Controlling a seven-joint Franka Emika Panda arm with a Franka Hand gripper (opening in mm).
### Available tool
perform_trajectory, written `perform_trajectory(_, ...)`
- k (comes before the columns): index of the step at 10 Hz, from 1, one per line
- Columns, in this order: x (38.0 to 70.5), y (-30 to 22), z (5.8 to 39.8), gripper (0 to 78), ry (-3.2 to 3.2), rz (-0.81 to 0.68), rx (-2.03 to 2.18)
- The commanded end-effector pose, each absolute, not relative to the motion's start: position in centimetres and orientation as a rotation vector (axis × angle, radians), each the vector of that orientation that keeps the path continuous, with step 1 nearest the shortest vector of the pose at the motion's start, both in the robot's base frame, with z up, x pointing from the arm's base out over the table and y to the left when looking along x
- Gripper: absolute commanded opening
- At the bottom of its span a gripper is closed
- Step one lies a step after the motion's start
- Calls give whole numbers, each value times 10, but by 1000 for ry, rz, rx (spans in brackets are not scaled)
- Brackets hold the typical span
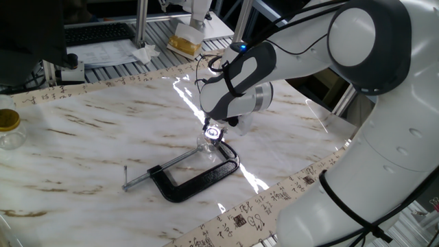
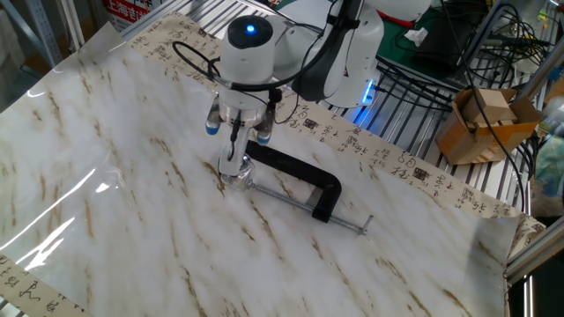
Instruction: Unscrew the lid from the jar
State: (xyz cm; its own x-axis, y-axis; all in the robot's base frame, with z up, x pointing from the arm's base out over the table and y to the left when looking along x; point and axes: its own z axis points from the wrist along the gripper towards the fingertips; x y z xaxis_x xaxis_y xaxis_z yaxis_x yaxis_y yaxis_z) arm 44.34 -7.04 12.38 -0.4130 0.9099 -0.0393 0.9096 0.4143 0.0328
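The gripper points down at the marble-patterned table, its fingertips closed around the lid of the jar. The jar stands directly beneath the gripper on the tabletop, just beside the frame end of the black C-clamp. The clamp lies flat, extending away from the gripper, with its screw rod stretched along the surface.

The tabletop is a glossy white sheet with brown veining; strong light glare streaks across it behind the gripper. A paper strip printed with characters borders the table edges.

Well apart from the gripper, at the table's far edge, stands a larger jar with a yellow-gold lid. Beyond the table are aluminium frame rails, cables and a cardboard box.
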Motion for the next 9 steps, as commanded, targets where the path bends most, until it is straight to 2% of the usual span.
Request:
perform_trajectory(1,441,-72,122,11,2665,-3,1568)
perform_trajectory(9,441,-71,123,11,2855,-31,1193)
